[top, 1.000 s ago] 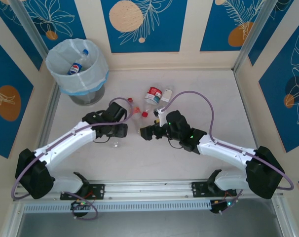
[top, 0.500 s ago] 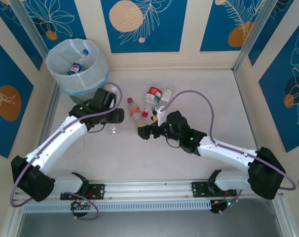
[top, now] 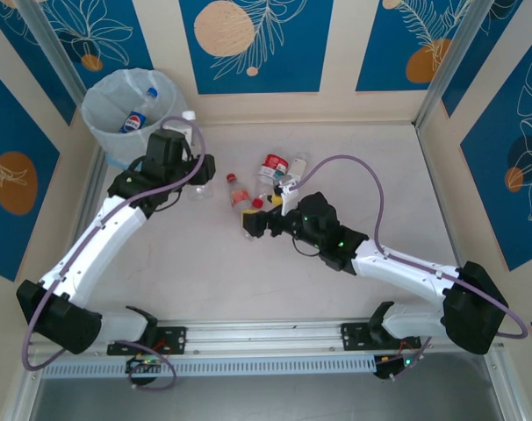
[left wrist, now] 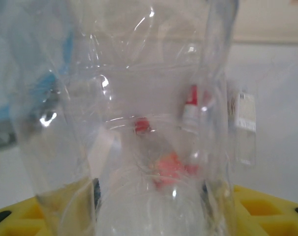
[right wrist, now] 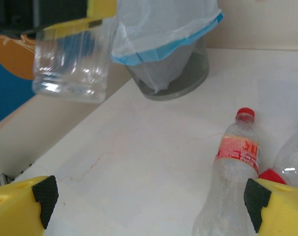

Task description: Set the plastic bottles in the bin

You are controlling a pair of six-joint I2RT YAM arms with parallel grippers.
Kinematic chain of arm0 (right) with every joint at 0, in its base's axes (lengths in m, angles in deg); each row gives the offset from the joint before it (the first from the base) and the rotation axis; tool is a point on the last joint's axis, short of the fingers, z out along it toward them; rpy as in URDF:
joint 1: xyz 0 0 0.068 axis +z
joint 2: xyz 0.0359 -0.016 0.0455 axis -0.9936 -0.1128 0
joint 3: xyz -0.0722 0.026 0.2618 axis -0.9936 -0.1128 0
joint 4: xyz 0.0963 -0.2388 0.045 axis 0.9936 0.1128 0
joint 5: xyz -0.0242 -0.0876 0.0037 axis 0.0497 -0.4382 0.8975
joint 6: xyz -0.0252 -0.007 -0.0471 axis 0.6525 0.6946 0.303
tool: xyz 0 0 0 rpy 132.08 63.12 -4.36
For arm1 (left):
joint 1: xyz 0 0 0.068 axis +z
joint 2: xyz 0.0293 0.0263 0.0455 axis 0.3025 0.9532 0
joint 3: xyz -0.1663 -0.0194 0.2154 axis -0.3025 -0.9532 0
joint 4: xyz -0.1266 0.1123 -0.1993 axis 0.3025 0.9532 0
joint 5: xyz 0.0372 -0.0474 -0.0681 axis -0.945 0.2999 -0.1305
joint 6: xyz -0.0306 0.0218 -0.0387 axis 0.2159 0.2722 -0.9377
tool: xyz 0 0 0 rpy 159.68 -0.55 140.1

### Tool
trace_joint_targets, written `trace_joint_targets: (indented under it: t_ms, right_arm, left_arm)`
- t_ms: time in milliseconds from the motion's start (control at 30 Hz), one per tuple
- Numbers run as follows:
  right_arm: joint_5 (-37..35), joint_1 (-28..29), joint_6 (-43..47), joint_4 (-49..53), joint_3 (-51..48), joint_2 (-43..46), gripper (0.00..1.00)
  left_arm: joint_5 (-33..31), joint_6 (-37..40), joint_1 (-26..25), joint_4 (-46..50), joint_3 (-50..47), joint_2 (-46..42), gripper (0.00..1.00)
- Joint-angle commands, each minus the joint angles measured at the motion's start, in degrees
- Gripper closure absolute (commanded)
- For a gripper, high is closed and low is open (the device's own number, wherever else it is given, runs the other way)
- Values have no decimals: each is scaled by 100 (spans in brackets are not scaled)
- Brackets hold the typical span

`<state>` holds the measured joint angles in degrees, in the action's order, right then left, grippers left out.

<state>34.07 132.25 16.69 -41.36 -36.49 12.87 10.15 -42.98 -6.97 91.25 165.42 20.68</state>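
Just beside the bin (top: 104, 140), a clear bottle (left wrist: 139, 147) has been brought closer, clamped in the left gripper (top: 200, 171); dropping is judged next. The right gripper (right wrist: 149, 201) is spread open.

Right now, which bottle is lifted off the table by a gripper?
The clear bottle clamped in the left gripper, near the bin. The other bottles lie on the table or inside the bin.

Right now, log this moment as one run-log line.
left fingers shut on clear bottle beside bin | right fingers open near red-capped bottle | Pepsi bottle in bin | other bottles on table
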Motion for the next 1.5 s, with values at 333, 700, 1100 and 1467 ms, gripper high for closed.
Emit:
trace_joint_targets:
  t_ms: [333,700,1100,1467]
  right_arm:
    - [-169,-15,-599,355,275,161,0]
    - [-212,-13,-886,404,150,239,0]
    - [-333,-13,-955,566,23,487,0]
    - [-362,12,-1218,699,-116,686,1]
  left_arm:
    - [25,1699,1381,-908,2252,1237,43]
    - [203,2389,2085,-217,4664,2772,43]
    - [334,1936,2568,-9,5623,4005,42]
    - [645,664,2590,-43,5628,4756,40]
